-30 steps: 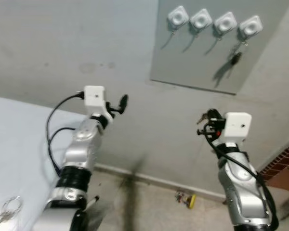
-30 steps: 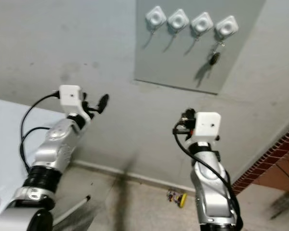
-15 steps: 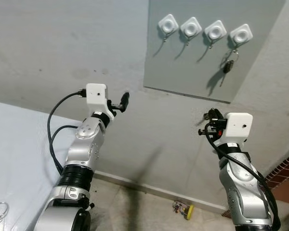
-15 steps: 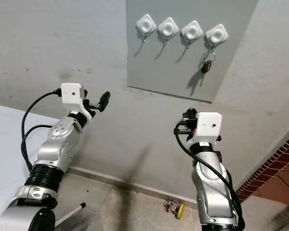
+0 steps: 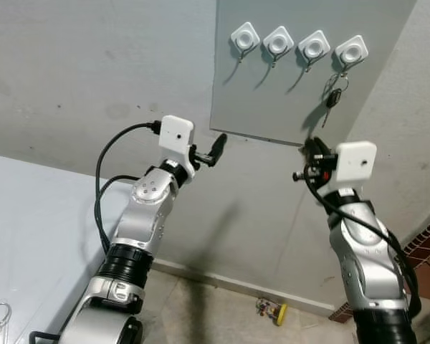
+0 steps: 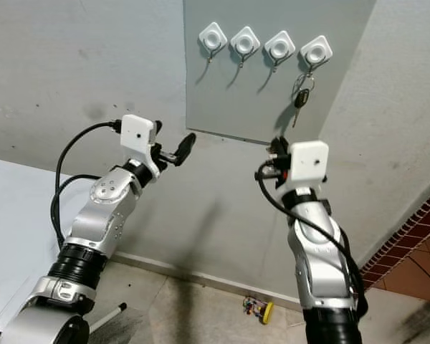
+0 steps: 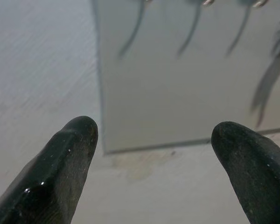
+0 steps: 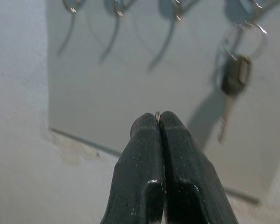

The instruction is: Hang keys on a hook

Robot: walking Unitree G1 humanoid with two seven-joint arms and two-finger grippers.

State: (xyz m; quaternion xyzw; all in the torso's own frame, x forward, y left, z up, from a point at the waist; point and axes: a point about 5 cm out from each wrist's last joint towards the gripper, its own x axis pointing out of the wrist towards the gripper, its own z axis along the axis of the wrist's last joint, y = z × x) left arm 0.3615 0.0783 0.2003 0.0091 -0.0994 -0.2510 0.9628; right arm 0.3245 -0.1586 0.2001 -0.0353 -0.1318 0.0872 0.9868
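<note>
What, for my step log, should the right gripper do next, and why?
Probably raise the right gripper, shut on a small ring, toward the free third hook: it sits below the hooks, and the fourth hook already carries a key.

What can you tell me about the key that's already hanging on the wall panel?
The key has a black head and a silver blade pointing down. It hangs on a thin metal ring from the hook under the rightmost white mount of four on the grey panel, throwing a slanted shadow. The right claw, shut, points below it without touching.
</note>
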